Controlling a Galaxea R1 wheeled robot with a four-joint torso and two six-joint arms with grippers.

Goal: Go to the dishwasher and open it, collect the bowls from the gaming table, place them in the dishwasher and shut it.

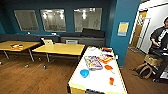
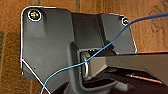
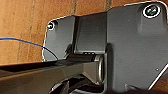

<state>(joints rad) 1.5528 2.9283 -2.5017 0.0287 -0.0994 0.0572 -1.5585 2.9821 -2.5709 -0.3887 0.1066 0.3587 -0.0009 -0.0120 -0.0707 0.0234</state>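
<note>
Head view, left to right. Upper left and centre: two yellow-topped desks [image 1: 60, 48] on the wood floor [image 1: 32, 77], before dark windows. Lower centre to right: the gaming table [image 1: 98, 83], white top in a yellow frame, its long axis running from the bottom edge up toward the teal wall. On it, nearest the camera, lie the blue bowl [image 1: 84, 73] at the left margin and an orange-red bowl [image 1: 111, 80] toward the right; a second orange-red piece [image 1: 108, 67], probably a bowl, lies just beyond, beside the board-game boxes [image 1: 93, 62]. Far right: a person [image 1: 160, 40] with a control rig. In both wrist views the floor lies under the dark plate; whether either claw is wide or narrow cannot be told.
</note>
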